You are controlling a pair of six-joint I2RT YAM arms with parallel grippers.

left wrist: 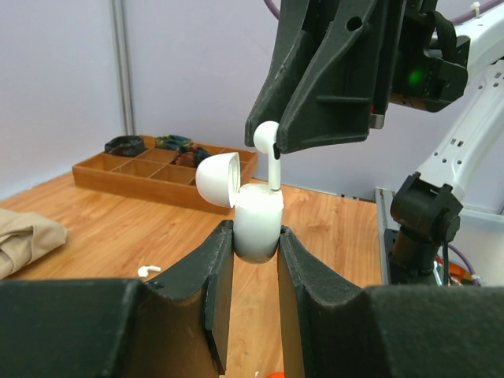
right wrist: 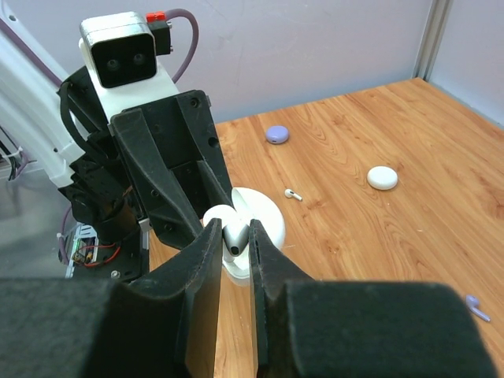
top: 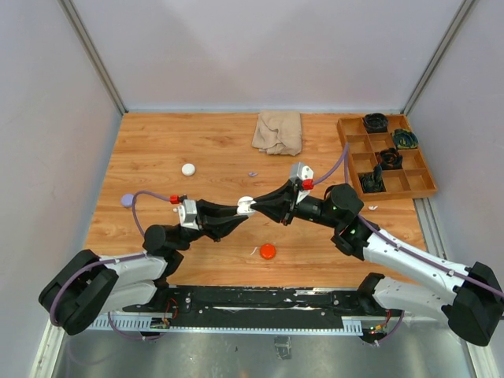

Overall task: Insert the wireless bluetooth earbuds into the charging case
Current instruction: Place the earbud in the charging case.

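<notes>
A white charging case (left wrist: 257, 224) is held above the table with its lid (left wrist: 218, 177) swung open to the back. My left gripper (left wrist: 256, 236) is shut on the case's lower body. A white earbud (left wrist: 270, 150) stands stem-down at the case's open top, and my right gripper (right wrist: 235, 228) is shut on its head (right wrist: 236, 235). In the top view the two grippers meet at the case (top: 246, 206) over the middle of the table. Loose earbuds lie on the wood: a white one (right wrist: 293, 194), a purple one (right wrist: 475, 305) and another white one (left wrist: 148, 270).
Round pucks lie on the table: white (top: 188, 168), purple (top: 127, 200) and red (top: 268, 251). A beige cloth (top: 278, 131) is bunched at the back. A wooden compartment tray (top: 413, 189) with dark cables stands at the back right.
</notes>
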